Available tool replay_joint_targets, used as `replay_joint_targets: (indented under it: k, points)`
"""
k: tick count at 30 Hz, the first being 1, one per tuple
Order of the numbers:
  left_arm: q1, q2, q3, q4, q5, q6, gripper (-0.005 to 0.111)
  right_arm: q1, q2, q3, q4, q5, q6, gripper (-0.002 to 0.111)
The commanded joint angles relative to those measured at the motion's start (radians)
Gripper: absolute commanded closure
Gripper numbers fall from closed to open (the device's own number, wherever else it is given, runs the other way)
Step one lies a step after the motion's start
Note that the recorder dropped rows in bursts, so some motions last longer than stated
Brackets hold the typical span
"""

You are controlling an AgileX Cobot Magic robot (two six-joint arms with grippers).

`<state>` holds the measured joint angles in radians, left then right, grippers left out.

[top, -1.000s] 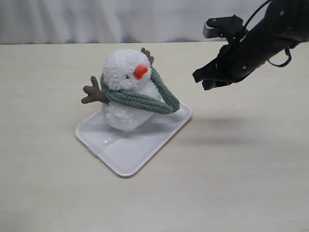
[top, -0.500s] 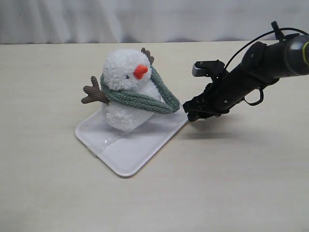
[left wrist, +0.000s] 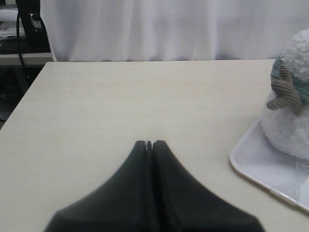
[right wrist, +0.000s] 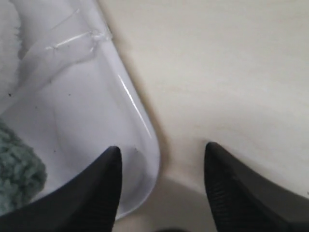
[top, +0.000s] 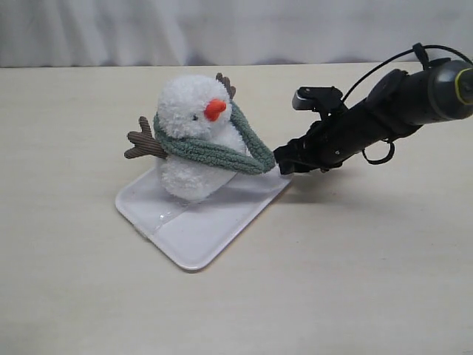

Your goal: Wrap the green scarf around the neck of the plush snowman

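Note:
The plush snowman (top: 194, 140) stands upright on a white tray (top: 199, 229), orange nose toward the right. The green scarf (top: 214, 153) lies looped around its neck, one end hanging down by the tray's right corner. My right gripper (top: 283, 161) hovers low at that corner, jaws open, nothing between them; in the right wrist view the gripper (right wrist: 162, 149) straddles the tray's rim (right wrist: 145, 125), with a bit of scarf (right wrist: 19, 174) beside one finger. My left gripper (left wrist: 149, 143) is shut and empty over bare table, well apart from the snowman (left wrist: 289, 121).
A pale wooden table (top: 355, 266) carries the tray. A white curtain (top: 222, 29) hangs behind the far edge. Clear tape or film (right wrist: 63, 43) sticks to the tray's floor near the snowman's base.
The right arm came down from above and moved left to the tray's right corner, its jaws opening on the way. Snowman, scarf and tray have not moved.

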<state>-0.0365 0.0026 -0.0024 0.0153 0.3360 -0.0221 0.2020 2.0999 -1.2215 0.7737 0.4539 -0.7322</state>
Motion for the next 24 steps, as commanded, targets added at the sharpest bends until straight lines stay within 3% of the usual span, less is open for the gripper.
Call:
replay_joint_targets:
  k: [1,4,12,17,24]
  points:
    - [0.002,-0.003,0.002,-0.002,-0.011,-0.006,0.107,-0.002,0.016,0.001,0.049,0.012,-0.057,0.058]
    - [0.002,-0.003,0.002,-0.002,-0.011,-0.006,0.107,-0.002,0.016,0.001,0.049,0.012,-0.057,0.063]
    - [0.002,-0.003,0.002,-0.002,-0.011,-0.006,0.107,-0.002,0.016,0.001,0.044,0.072,-0.075,0.104]
    - [0.002,-0.003,0.002,-0.002,-0.011,-0.006,0.107,-0.002,0.016,0.005,0.044,0.059,-0.014,0.104]
    - [0.002,-0.003,0.002,-0.002,-0.011,-0.006,0.107,-0.002,-0.033,0.104,0.053,-0.188,0.108,0.104]
